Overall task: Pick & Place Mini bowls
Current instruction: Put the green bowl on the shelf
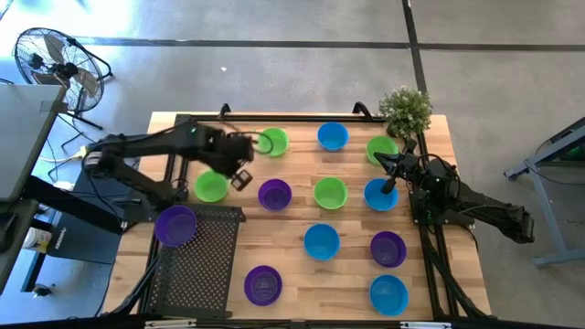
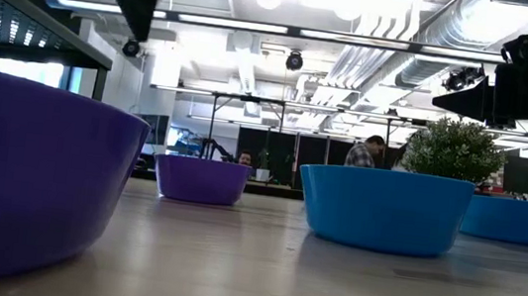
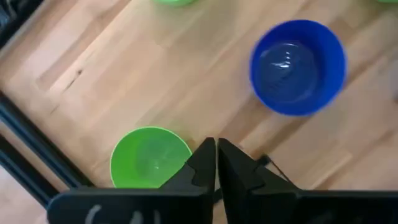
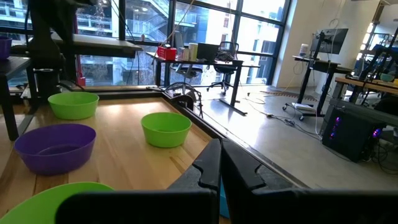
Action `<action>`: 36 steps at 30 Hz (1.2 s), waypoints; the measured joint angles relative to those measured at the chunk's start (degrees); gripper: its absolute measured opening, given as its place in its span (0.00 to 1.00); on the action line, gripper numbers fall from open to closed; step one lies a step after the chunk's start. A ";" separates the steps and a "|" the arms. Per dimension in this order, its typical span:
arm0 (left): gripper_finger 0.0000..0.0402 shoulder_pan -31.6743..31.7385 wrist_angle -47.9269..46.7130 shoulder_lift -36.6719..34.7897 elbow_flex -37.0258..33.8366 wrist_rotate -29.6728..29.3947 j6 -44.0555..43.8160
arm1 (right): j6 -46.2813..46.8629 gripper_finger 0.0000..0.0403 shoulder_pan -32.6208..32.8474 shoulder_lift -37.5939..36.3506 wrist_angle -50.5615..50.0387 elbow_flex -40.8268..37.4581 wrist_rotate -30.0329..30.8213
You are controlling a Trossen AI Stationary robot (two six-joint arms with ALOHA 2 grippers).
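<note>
Many mini bowls in purple, green and blue stand upright on their bases across the wooden table (image 1: 430, 302). One purple bowl (image 1: 175, 225) sits on the black perforated rack (image 1: 206, 265) at the near left. My left gripper (image 3: 216, 144) hangs over the far left of the table, pointing steeply down, shut and empty. It is beside a green bowl (image 3: 149, 158) (image 1: 274, 142), with a purple bowl (image 3: 297, 67) (image 1: 333, 136) farther right. My right gripper (image 4: 220, 144) waits level at the right, shut and empty, near a blue bowl (image 1: 380, 195).
A small potted plant (image 1: 405, 110) stands at the far right corner. Black rails (image 3: 25, 149) run along the table's far edge and sides. In the low view a large purple bowl (image 2: 22, 170) fills the near left and a blue one (image 2: 384, 209) the middle.
</note>
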 joint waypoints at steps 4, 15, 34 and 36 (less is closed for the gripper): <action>0.11 4.82 1.26 4.83 0.00 2.82 3.00 | 0.00 0.00 0.02 0.01 -0.02 0.00 -0.01; 0.33 11.49 9.32 11.24 -6.26 4.02 6.60 | -0.01 0.00 0.00 0.00 -0.02 0.00 -0.01; 0.34 15.03 17.21 5.56 -22.85 9.77 -2.56 | 0.02 0.00 0.02 0.00 -0.04 0.00 -0.01; 0.34 15.03 17.31 5.58 -23.95 9.79 -3.31 | 0.02 0.00 -0.01 0.00 -0.04 0.00 -0.01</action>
